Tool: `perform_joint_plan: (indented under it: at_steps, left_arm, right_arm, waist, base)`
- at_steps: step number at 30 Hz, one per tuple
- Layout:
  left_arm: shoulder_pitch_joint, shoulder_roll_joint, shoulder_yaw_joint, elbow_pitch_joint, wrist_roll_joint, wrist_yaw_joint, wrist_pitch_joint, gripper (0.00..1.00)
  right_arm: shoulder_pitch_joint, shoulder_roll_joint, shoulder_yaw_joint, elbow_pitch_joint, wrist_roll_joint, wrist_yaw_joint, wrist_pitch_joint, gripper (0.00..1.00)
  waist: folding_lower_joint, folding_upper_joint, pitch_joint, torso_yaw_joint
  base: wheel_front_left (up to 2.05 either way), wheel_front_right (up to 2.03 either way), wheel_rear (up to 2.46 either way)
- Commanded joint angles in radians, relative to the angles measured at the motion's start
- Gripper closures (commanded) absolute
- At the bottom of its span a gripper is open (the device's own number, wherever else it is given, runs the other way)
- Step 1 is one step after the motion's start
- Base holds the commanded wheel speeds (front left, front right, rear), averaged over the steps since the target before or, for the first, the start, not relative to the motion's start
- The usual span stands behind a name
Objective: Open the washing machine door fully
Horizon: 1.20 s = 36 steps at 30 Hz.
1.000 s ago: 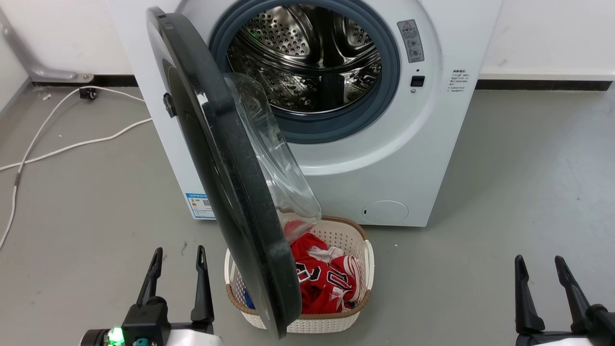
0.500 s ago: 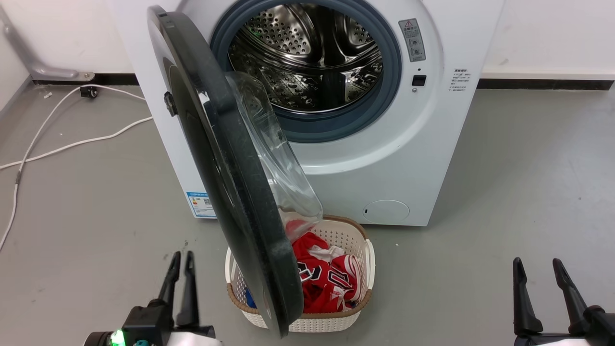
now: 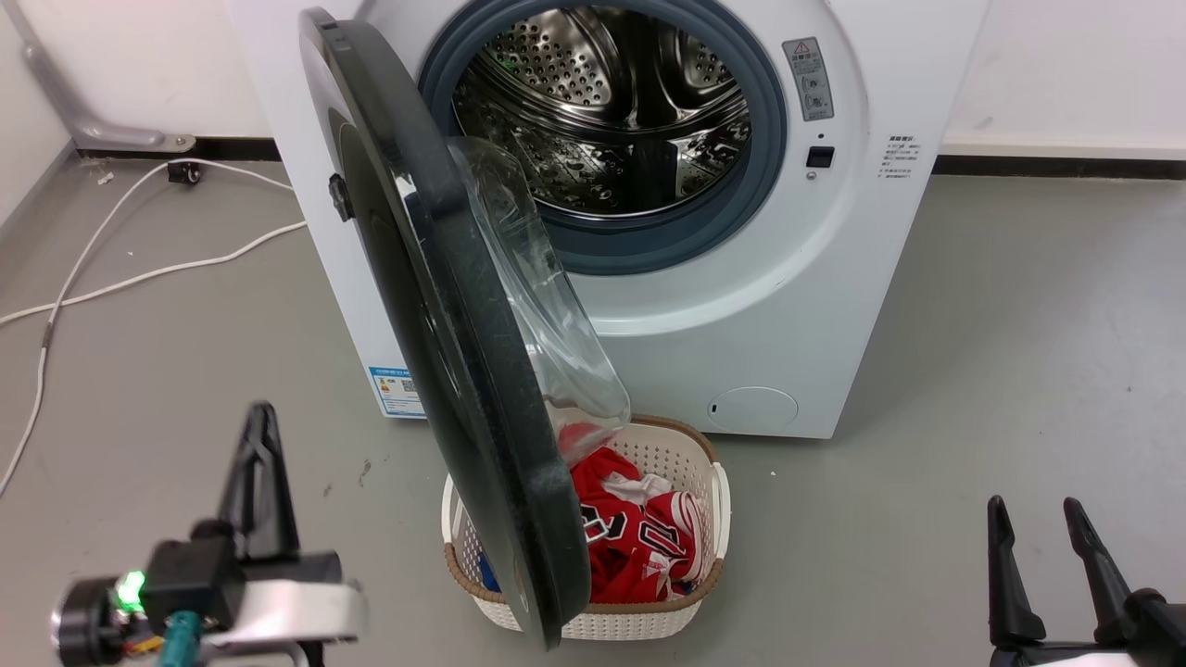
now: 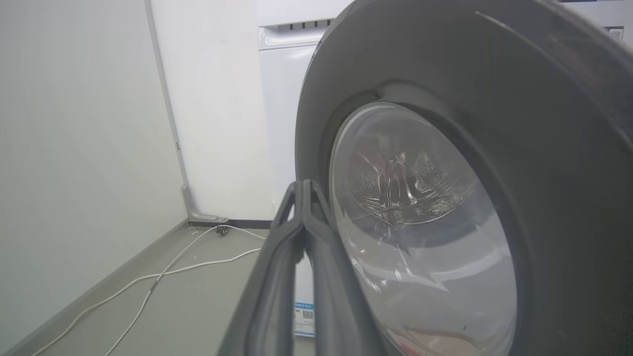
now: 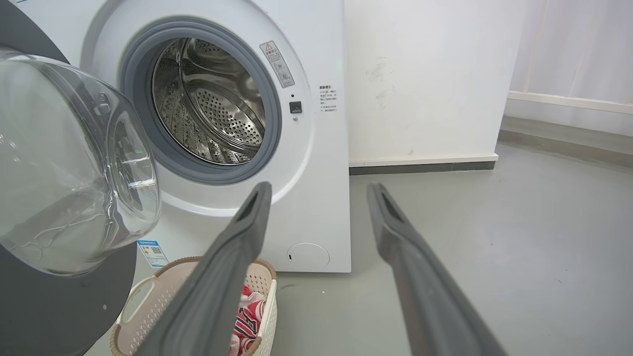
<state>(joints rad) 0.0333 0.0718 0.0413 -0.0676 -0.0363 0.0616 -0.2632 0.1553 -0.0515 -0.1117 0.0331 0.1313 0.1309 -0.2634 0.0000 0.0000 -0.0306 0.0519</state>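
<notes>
Floor (image 3: 1019, 324): grey, smooth, lightly scuffed.
Walls (image 3: 1066, 65): white, with dark skirting.
White cable (image 3: 139, 275): loose on the floor, left of the washing machine (image 3: 741, 306), whose top is cut off.
Washing machine door (image 3: 435, 306): partly open, seen edge-on, overhanging a basket (image 3: 602, 630) of red clothing (image 3: 639, 547) and hiding the basket's left part.
Left hand (image 3: 259, 412): fingers pressed together, empty, near the door's outer face; contact unclear.
Right hand (image 3: 1035, 507): fingers apart, empty, well apart from the machine.
</notes>
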Motion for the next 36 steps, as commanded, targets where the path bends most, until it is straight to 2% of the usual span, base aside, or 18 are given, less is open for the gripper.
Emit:
perform_joint_plan:
  at_steps: [1,9,20,27,31,36]
  left_arm:
    - [-0.026,0.011,0.009,-0.020,0.010,-0.005,-0.002,1.00]
    - [-0.113,0.028,-0.005,-0.169,0.045,-0.006,-0.002,1.00]
    - [-0.216,0.025,-0.163,-0.287,0.079,-0.042,-0.002,1.00]
    - [-0.271,0.005,-0.310,-0.267,0.064,-0.077,-0.002,1.00]
    - [-0.294,-0.006,-0.359,-0.228,0.038,-0.065,-0.002,1.00]
    - [-0.310,-0.014,-0.428,-0.182,0.025,-0.070,-0.002,1.00]
  right_arm:
    - [0.006,0.002,0.002,0.001,0.000,0.000,-0.002,0.00]
    - [0.003,0.002,0.007,0.009,0.006,0.000,-0.002,0.00]
    - [0.004,0.002,0.024,0.022,0.015,0.000,-0.002,0.00]
    - [0.003,0.002,0.035,0.031,0.019,0.000,-0.002,0.00]
    - [-0.001,0.002,0.043,0.034,0.021,0.000,-0.002,0.00]
    - [0.001,0.002,0.049,0.038,0.025,0.000,-0.002,0.00]
  waist:
    - [0.0000,0.0000,0.000,0.001]
    - [0.0000,0.0000,0.000,0.004]
    - [0.0000,0.0000,-0.005,-0.004]
    - [0.0000,0.0000,-0.005,-0.008]
    - [0.0000,0.0000,-0.004,-0.013]
    - [0.0000,0.0000,-0.003,-0.019]
  base:
    - [0.00,0.00,0.00]
    - [0.00,0.00,0.00]
    - [0.00,0.00,0.00]
    - [0.00,0.00,0.00]
    - [0.00,0.00,0.00]
    - [0.00,0.00,0.00]
